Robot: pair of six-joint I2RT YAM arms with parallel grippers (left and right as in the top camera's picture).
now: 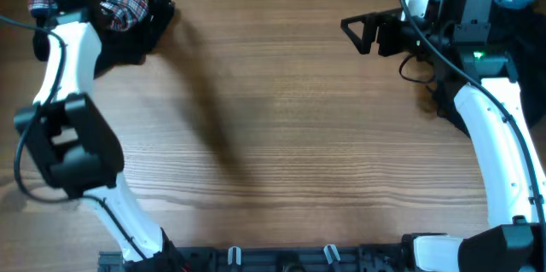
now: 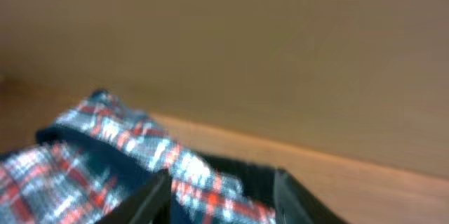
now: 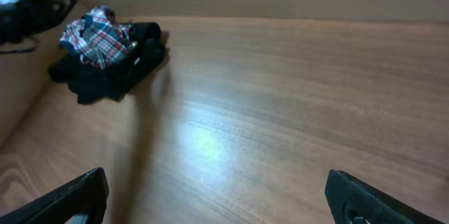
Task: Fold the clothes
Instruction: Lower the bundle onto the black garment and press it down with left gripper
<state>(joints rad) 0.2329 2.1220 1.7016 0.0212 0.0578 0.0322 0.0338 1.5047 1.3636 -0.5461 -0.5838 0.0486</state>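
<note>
Overhead: crumpled red, navy, white plaid fabric garment [image 1: 122, 5] on black garments [image 1: 136, 40], wooden desk [image 1: 281, 136] far-left corner. Left gripper [image 2: 221, 192] jaws parted above plaid. Right gripper [image 1: 354, 35] wide open, empty.

Both arms share one build: rounded white link shells joined by boxy black joint housings.

On the left arm [image 1: 53, 63], at the left of the overhead frame, we see a thin black cable [image 1: 17, 165] looping beside the large black joint block [image 1: 72, 144].

On the right arm [image 1: 495, 148], at the right of the frame, we note dark wrist cables [image 1: 418, 63] and a green light [image 1: 478, 54] glowing on its black housing.

The left gripper [image 2: 223, 182] and right gripper [image 1: 356, 35] both have matte black, angular fingers [image 3: 74, 196].
</note>
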